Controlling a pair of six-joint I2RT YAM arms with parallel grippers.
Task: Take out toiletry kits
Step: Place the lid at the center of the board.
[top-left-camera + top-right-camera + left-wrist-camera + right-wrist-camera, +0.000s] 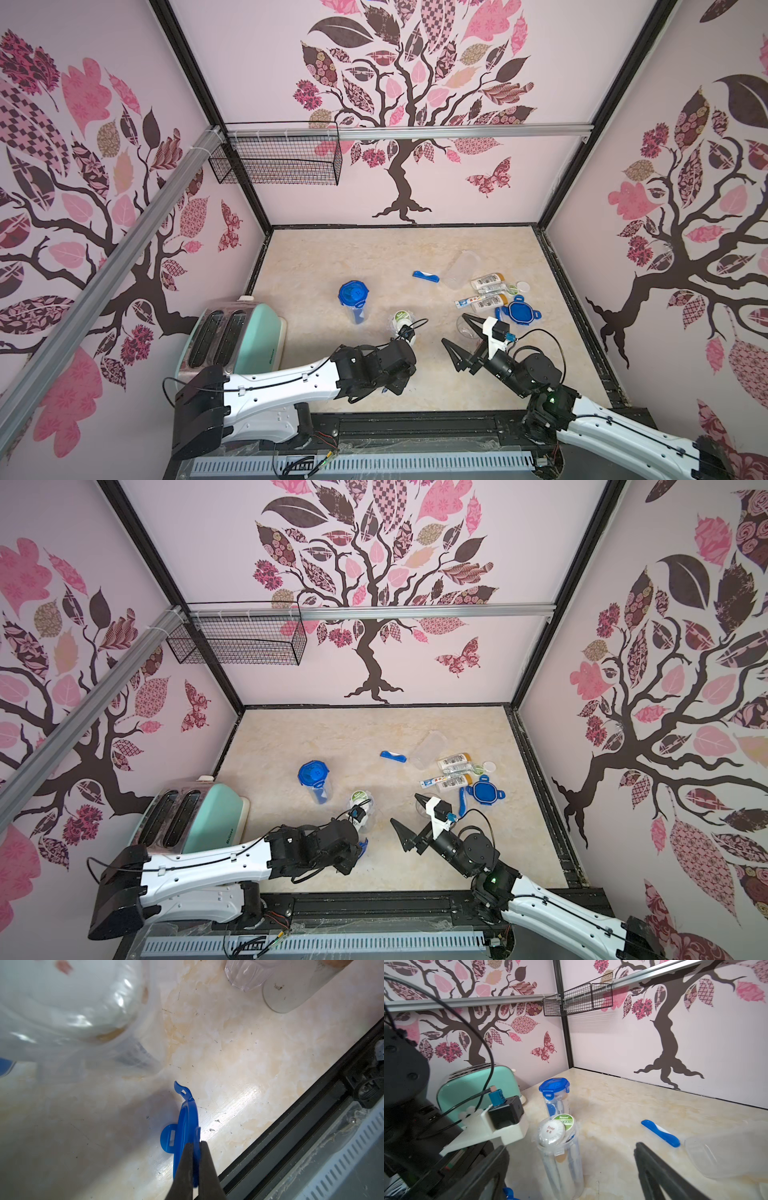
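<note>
Top views: right gripper [459,336] jaws wide apart, empty, above table [332,249]. 1 kit [490,302] spilled on table's right side: 2 bottles [488,284], toothpaste [466,302], tub [523,286]; toothbrush [426,276] apart from them. Open jar [392,323] upright mid-table. Closed jar [316,777] upright near it.

Left wrist: left gripper [196,1142] clamped on blue lid [187,1118], lid edge-on.

Right wrist: soap [551,1132] and towel [564,1121] at open jar mouth. Closed jar packed. Empty jar [726,1155] on its side.

I saw left arm [316,370] and right arm [615,436] white-shelled, black-jointed | thin black cables [492,1064] | right gripper [454,328]: black triangular fingers [641,1155]
</note>
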